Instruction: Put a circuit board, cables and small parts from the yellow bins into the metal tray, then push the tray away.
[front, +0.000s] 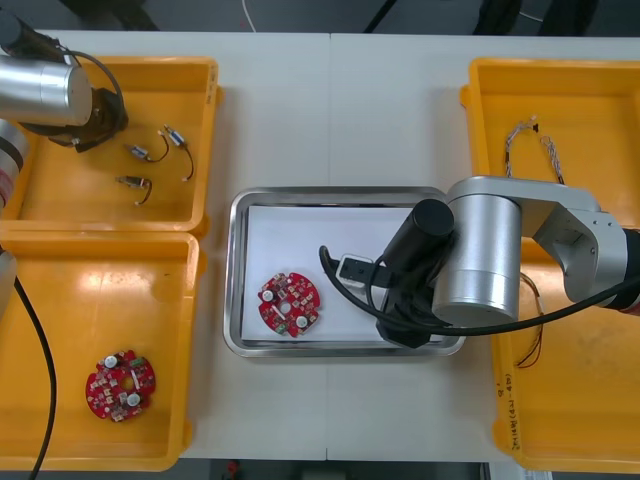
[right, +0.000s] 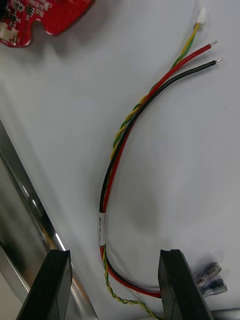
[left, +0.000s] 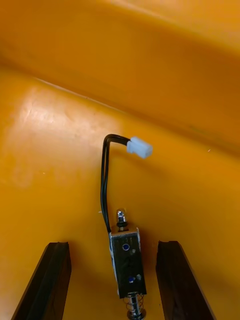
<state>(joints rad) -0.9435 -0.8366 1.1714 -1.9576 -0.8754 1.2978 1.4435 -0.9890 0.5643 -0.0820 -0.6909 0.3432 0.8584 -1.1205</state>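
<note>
Right arm (front: 480, 255): positioned over the metal tray (front: 335, 193), jaws apart. The red, black and yellow-green cable (right: 131, 125) lies flat on the tray's white lining. Its near end runs between the jaws, unclamped. It rests in the tray near the circuit board (front: 290, 303).

Left arm (front: 45, 90): set low in the far left yellow bin (front: 205, 120), jaws apart. They straddle a small metal part (left: 127, 260) lengthwise, probably so that closing grips its flat sides.
</note>
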